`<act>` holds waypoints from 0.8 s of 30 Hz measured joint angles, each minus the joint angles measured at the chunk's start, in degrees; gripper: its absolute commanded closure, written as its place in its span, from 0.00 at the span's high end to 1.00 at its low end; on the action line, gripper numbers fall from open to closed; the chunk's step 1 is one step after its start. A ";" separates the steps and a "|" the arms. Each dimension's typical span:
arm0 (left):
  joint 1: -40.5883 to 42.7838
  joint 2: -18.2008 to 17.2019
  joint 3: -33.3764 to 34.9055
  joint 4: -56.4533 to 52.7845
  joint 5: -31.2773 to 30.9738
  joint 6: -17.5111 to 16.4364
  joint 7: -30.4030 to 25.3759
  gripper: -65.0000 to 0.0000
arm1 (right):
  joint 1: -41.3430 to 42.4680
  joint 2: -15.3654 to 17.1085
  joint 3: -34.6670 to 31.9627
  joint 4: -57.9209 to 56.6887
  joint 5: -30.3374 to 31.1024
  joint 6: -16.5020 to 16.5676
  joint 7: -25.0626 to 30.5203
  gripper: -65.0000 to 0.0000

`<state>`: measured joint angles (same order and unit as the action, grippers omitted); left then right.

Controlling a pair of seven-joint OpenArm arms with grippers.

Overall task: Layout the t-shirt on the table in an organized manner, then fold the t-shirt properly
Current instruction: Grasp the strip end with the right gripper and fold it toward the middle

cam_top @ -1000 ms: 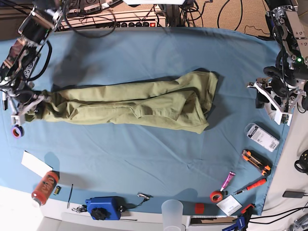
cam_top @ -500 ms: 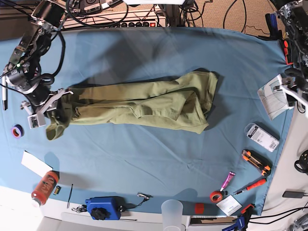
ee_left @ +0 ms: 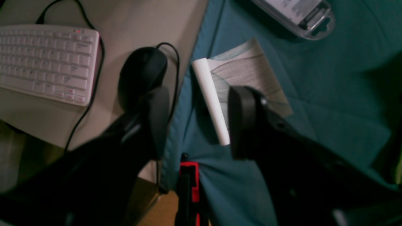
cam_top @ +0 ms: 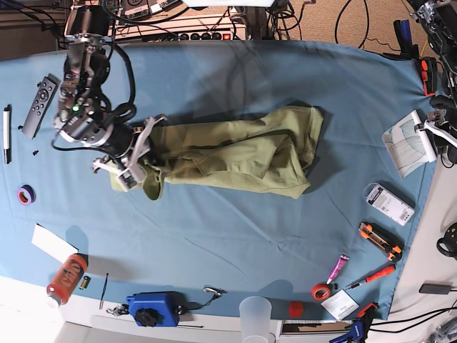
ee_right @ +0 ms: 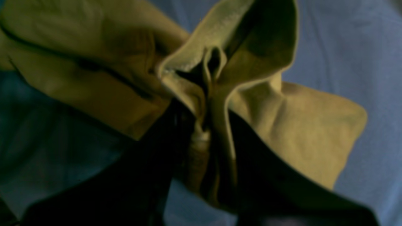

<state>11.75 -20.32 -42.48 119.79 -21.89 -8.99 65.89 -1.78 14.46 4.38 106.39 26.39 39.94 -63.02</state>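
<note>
We are pinching a bunched end of the t-shirt in our right gripper, jaws clamping the olive cloth. The shirt is lying rumpled lengthwise across the middle of the table. Our left gripper is hanging open-jawed, holding nothing, above a booklet at the table's edge.

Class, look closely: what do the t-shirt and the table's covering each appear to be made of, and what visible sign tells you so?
The t-shirt: soft matte olive knit, probably cotton; it bunches into limp folds where the right gripper pinches it, with stitched hems showing. The table: covered in smooth light-blue woven cloth, matte, with shallow creases; what lies beneath is hidden.
</note>
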 measured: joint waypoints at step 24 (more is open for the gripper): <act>0.00 0.00 -0.02 0.00 -2.80 0.00 0.00 0.48 | 0.09 0.13 -4.79 -0.04 12.90 0.02 -1.49 0.36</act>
<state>11.75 -20.32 -42.50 119.79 -24.69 -8.99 65.89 -1.69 14.59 -0.40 106.34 39.29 39.97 -64.51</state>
